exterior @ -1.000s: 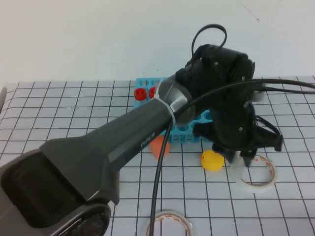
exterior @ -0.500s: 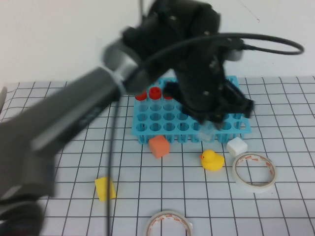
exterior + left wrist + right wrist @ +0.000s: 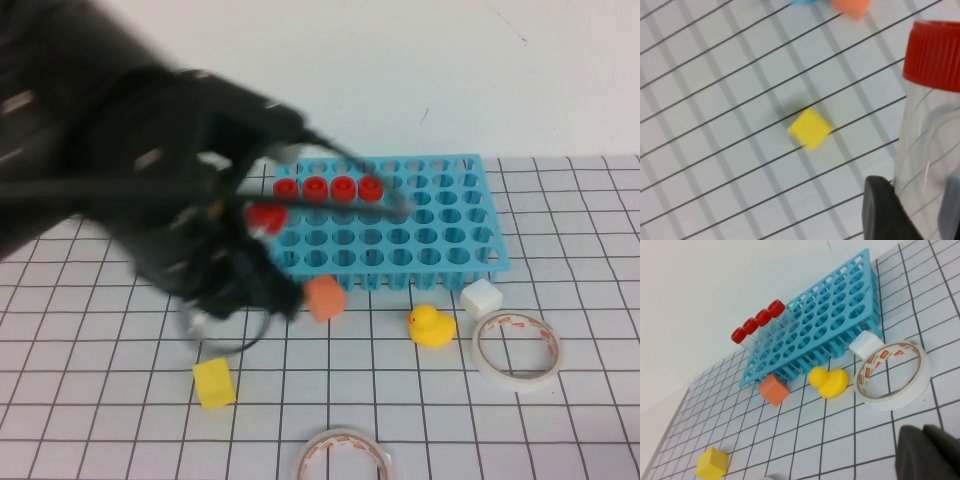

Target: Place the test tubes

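1. I've got the left gripper point(image 3: 918, 212) part-open and clamped on a red-capped test tube point(image 3: 932, 115), right at the blue rack's point(image 3: 470, 262) left edge.
2. My right gripper point(image 3: 930, 452) is clenched on nothing, well apart from the rack.
3. The rack carries four capped tubes point(image 3: 329, 188), side by side in its back row.

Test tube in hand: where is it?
High view: test tube in the left hand, left of the blue rack, above the yellow cube. Right hand, shut, off right.

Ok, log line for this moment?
left gripper: shut on test tube, front-left of rack | right gripper: shut, empty, outside high view | rack: four tubes in back row
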Motion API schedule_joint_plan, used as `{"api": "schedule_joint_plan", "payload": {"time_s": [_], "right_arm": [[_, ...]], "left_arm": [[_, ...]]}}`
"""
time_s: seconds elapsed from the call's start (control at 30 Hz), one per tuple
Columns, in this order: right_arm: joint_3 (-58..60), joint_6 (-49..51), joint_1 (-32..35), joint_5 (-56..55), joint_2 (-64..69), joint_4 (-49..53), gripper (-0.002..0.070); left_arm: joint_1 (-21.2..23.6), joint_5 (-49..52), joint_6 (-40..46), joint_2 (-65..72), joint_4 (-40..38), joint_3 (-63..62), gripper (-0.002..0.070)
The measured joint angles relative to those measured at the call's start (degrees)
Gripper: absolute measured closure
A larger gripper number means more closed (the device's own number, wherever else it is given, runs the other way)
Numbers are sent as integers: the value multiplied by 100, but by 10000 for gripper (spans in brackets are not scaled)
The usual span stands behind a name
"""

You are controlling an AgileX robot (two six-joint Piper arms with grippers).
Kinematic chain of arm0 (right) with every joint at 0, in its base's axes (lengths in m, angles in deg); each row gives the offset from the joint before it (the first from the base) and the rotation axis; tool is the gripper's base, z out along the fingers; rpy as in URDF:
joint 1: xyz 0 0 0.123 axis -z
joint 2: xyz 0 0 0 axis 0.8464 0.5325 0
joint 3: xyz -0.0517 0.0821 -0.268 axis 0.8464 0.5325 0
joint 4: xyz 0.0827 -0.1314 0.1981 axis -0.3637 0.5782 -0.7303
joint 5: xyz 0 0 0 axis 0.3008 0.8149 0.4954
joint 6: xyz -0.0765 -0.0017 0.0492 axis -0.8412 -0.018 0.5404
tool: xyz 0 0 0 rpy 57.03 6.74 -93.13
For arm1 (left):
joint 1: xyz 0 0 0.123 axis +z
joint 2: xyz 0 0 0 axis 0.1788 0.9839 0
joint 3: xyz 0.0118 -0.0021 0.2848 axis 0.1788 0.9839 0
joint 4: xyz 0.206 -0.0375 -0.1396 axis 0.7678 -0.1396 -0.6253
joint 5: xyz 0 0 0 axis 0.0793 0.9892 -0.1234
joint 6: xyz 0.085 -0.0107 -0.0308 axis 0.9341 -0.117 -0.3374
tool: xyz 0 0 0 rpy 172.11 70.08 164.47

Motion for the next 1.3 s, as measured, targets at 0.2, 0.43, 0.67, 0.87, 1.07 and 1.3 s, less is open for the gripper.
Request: {"api": "schedule_joint_plan", "payload": {"time_s": [0.2, 0.43, 0.67, 0.87, 1.07, 1.3], "right_arm": [[0, 0, 0, 0, 0, 0, 678], [0, 0, 0, 0, 0, 0, 678], [0, 0, 0, 0, 0, 0, 678], [0, 0, 0, 0, 0, 0, 678], [0, 16, 0, -39, 0, -123, 678], [0, 154, 0, -125, 0, -1128, 678]], "left_arm": [[0, -489, -469, -1102, 556, 1076, 466], [8, -1408, 432, -2168, 241, 2734, 466], [8, -4325, 577, -3855, 34, 4946, 466], [8, -5797, 267, -4128, 26, 5948, 466], [8, -6324, 172, -3847, 26, 6004, 466], [8, -6506, -405, -3303, -104, 6004, 466]]}}
